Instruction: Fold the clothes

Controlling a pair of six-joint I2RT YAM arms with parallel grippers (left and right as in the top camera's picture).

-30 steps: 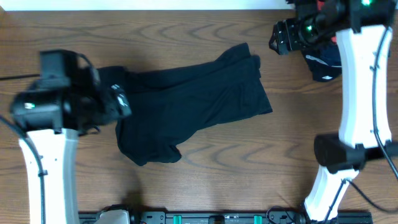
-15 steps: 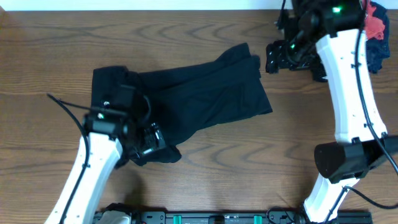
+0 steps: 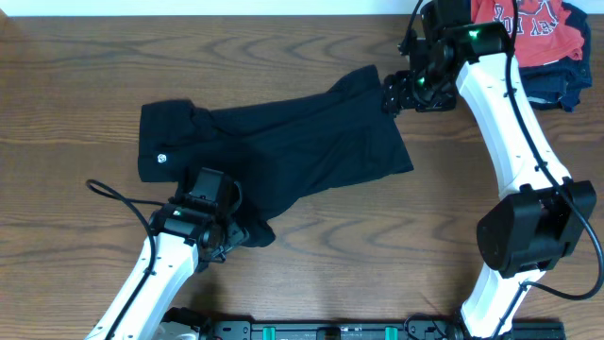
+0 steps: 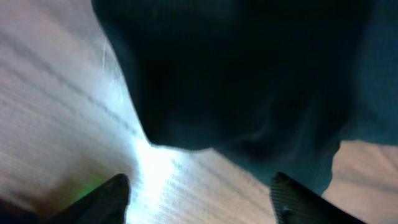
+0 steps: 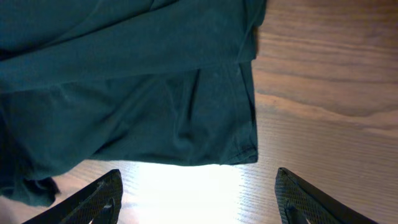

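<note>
Black and soft, the T-shirt lies loosely spread on the wooden worktop, wrinkled and not yet folded. We see 1 small white round logo on the T-shirt's end nearest the left arm.

At the T-shirt's near corner on that same side, beside a rumpled flap of cloth, sits the left end effector. From its wrist camera we see its 2 fingers standing wide apart, bare wood between them and the T-shirt's dark edge just ahead. It is released and grasps nothing; we cannot tell whether a fingertip touches the cloth.

At the T-shirt's far corner on the right arm's side is the right end effector. Its 2 fingers also stand wide apart over bare wood, with the T-shirt's hem just ahead of them. It too is released, with no fabric between the tips.

Beyond that far corner, apart from the T-shirt, a red shirt with white lettering rests on dark navy garments.
</note>
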